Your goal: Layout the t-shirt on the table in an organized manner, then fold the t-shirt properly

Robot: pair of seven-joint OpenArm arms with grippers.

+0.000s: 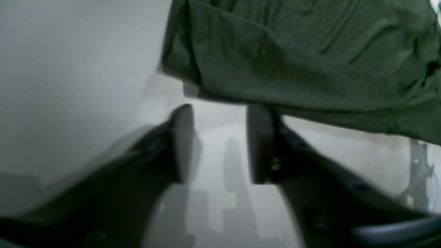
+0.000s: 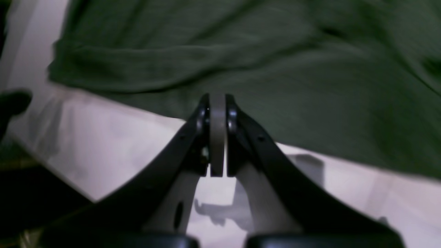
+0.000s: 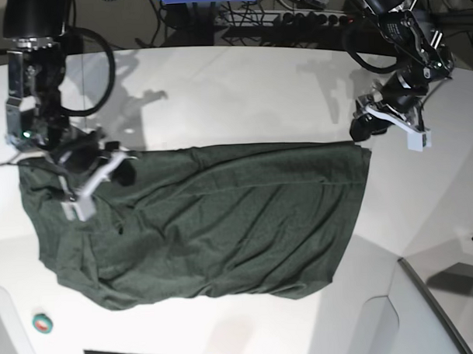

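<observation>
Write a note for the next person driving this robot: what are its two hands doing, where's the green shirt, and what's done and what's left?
Left gripper: open, empty, just off the t-shirt's edge at the corner.
Right gripper: shut; its pads meet at the hem on the other side, and whether cloth is pinched between them cannot be told.
T-shirt: lying on the white table, stretched across between the two arms, upper edge fairly straight, body wrinkled, lower edge uneven.
Done: shirt roughly laid out.
Left: smooth the wrinkles, square it up, then make the folds.
</observation>
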